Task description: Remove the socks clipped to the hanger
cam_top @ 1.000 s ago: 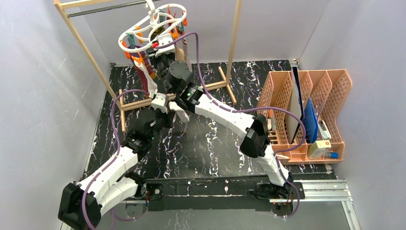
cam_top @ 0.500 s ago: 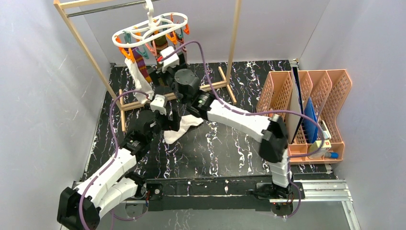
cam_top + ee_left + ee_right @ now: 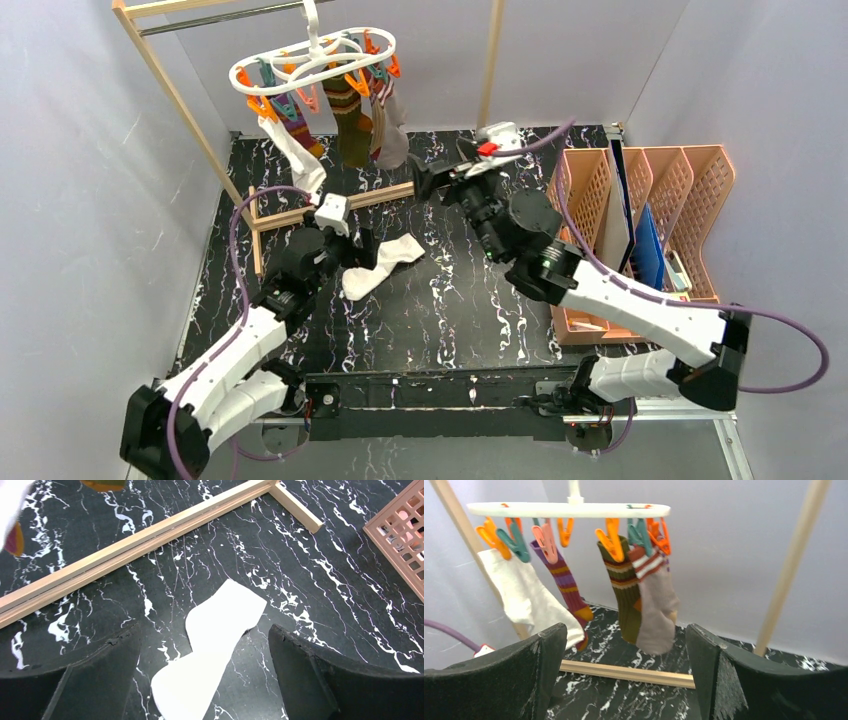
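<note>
Hovering over the worktop (image 3: pixel 450 310), my left pincer (image 3: pixel 205 645) stood wide and empty, its fingers straddling a loose white sock (image 3: pixel 380 265) that lay flat toward nine o'clock of centre, likely where removed ones collect. My right pincer (image 3: pixel 624 645), equally wide and holding nothing, faced the hanger (image 3: pixel 569 510) from roughly its four o'clock, far enough off to frame every peg. Five socks hung clipped at eleven o'clock: a clipped white sock (image 3: pixel 524 597), a purple-striped sock (image 3: pixel 566 582), an olive-striped sock (image 3: pixel 624 590), a partly hidden striped sock and a tan sock (image 3: pixel 656 605), which I judged nearest.
</note>
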You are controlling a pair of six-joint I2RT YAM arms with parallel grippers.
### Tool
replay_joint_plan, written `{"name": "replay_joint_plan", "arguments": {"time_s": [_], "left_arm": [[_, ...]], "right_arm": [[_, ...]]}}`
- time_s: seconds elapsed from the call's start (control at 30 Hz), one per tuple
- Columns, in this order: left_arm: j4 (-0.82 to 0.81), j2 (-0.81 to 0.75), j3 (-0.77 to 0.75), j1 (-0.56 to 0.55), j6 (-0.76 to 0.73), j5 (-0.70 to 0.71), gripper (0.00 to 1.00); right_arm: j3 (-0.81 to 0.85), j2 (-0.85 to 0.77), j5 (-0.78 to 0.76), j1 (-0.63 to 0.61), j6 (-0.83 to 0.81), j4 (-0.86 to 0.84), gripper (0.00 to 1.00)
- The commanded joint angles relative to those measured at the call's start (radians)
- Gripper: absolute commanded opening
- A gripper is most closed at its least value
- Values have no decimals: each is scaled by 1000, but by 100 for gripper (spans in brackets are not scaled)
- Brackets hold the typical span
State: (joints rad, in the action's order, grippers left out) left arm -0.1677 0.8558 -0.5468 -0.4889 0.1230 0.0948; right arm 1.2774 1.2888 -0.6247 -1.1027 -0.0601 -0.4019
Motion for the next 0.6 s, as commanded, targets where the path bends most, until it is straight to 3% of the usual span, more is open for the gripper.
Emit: {"name": "replay_joint_plan", "arguments": {"time_s": [0.0, 0.23, 0.57], "left_arm": [[-181, 113, -62, -7, -21, -31, 94], [-386, 388, -200, -7, -24, -29, 94], [-547, 707, -400, -7, -52, 30, 94]], "right_arm": [[-92, -98, -91, -3, 34, 18, 96], [-146, -196, -118, -3, 42, 82, 96], [-161, -221, -115, -3, 32, 119, 96]]}}
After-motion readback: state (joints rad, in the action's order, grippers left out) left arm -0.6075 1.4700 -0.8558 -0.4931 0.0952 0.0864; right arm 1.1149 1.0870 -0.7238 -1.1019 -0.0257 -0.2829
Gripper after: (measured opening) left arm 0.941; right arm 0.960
